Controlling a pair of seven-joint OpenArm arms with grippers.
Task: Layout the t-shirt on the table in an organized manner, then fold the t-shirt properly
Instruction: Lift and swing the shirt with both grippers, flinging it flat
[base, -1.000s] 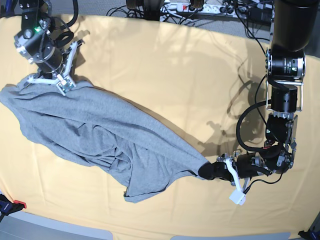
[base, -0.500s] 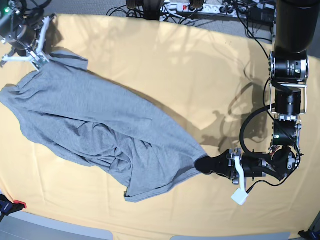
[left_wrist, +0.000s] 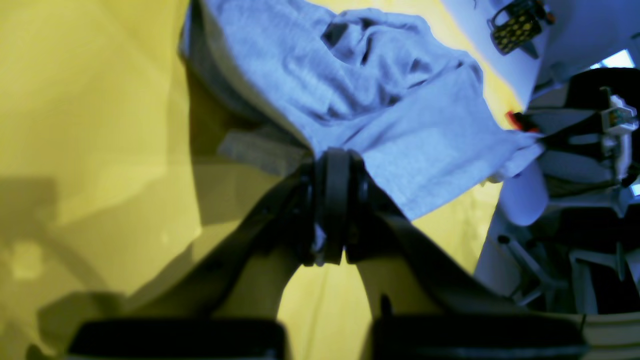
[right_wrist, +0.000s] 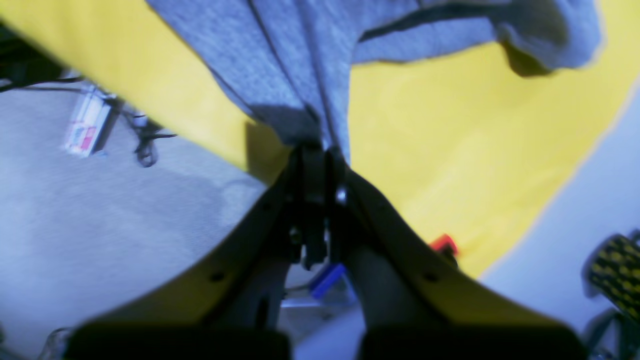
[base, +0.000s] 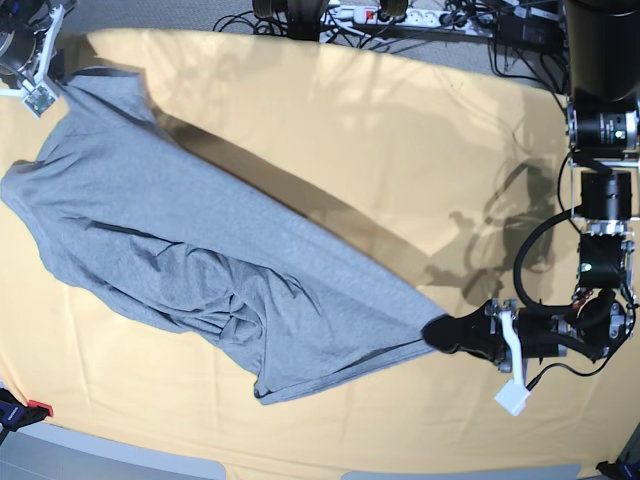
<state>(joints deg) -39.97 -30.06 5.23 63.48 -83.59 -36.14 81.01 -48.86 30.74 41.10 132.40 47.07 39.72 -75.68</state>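
The grey t-shirt (base: 200, 260) lies stretched in a long diagonal across the yellow-orange table (base: 350, 150), from the far left corner down to the near right. No lettering shows. My right gripper (base: 45, 88) is at the far left corner, shut on one end of the shirt; its wrist view shows the black fingers (right_wrist: 312, 165) pinching bunched grey cloth (right_wrist: 300, 60). My left gripper (base: 438, 333) is shut on the opposite end at the near right. In its wrist view the fingers (left_wrist: 334, 170) clamp the fabric's edge (left_wrist: 400, 150). Folds bunch near the shirt's lower middle.
Cables and a power strip (base: 380, 12) lie beyond the table's far edge. A small red object (base: 35, 408) sits at the near left corner. A white tag (base: 510, 398) hangs under the left arm. The right gripper is at the table's edge over grey floor (right_wrist: 100, 200).
The right gripper has pulled its end up and left to the far corner. The left gripper has moved right with the other end. The shirt is drawn out longer and flatter.
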